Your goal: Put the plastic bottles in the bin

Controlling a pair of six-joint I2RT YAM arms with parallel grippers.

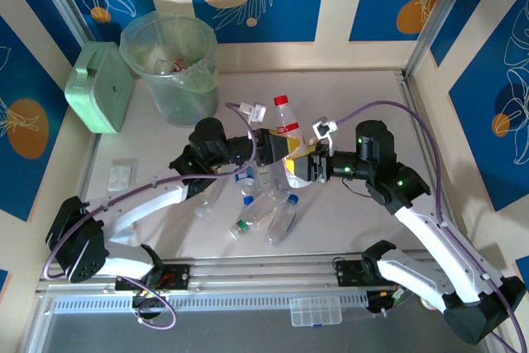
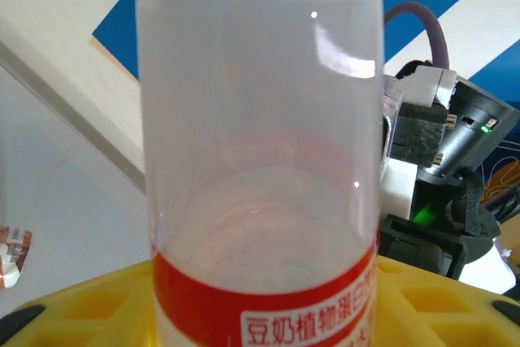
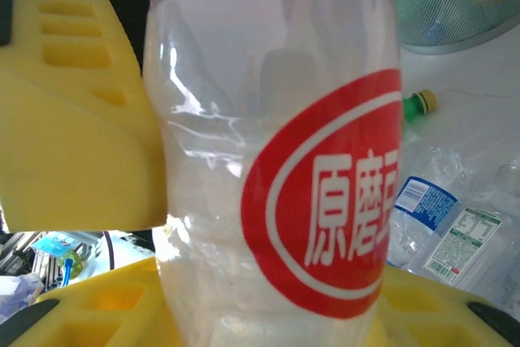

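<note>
Red-label bottle looked light, thin-walled, slick; right gripper clenched on its body; left gripper state unclear; best held mid-body

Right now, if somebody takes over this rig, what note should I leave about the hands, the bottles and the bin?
Right hand: shut on the red-capped bottle, held level above the table middle.
Left hand: at the same bottle; grip unclear.
Bin: far left, a few items already inside.
Left to do: bin this bottle, then the loose bottles lying below the hands.
</note>
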